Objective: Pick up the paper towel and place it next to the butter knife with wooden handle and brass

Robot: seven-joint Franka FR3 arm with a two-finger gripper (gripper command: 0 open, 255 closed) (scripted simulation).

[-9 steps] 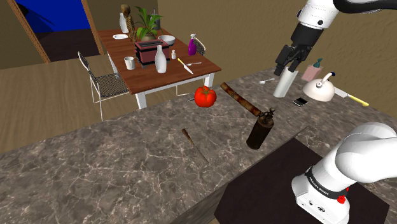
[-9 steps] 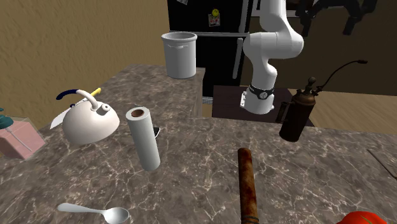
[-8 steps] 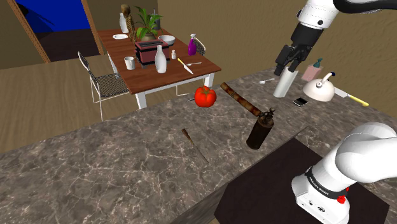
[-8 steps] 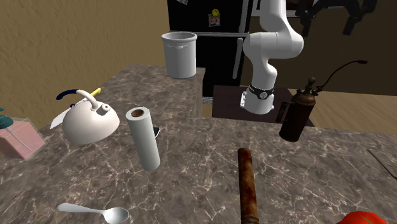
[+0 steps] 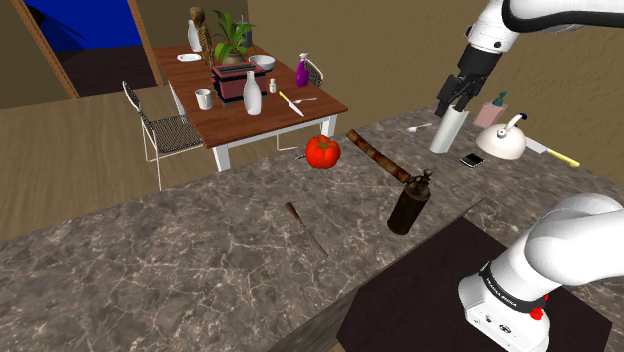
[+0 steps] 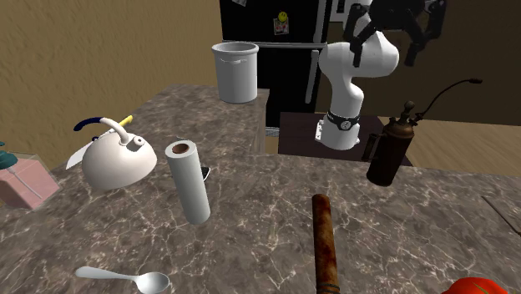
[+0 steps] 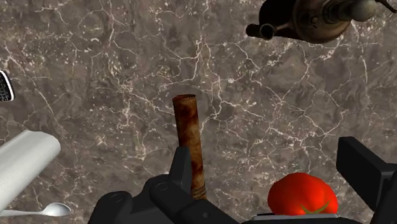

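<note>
Paper towel [image 5: 447, 128] stands on the counter [image 5: 200, 260], a white kettle [image 5: 500, 142] at its 3 o'clock in the shoulder view. The gripper [image 5: 455, 97] hangs at its 12 o'clock (fingers apart, empty).

**Desk:** What runs out of frame in the wrist view?

**Photographer:** 4 things: the paper towel [image 7: 22, 165], the spoon [image 7: 48, 210], the phone and the dark spouted can [image 7: 312, 16], each cut by an edge. The tomato [image 7: 302, 194] sits partly behind the gripper [image 7: 264, 151].

**Desk:** And the butter knife [image 5: 305, 228]?

**Photographer:** On the marble counter [image 5: 200, 250], large enough in the shoulder view to make out its handle.
</note>
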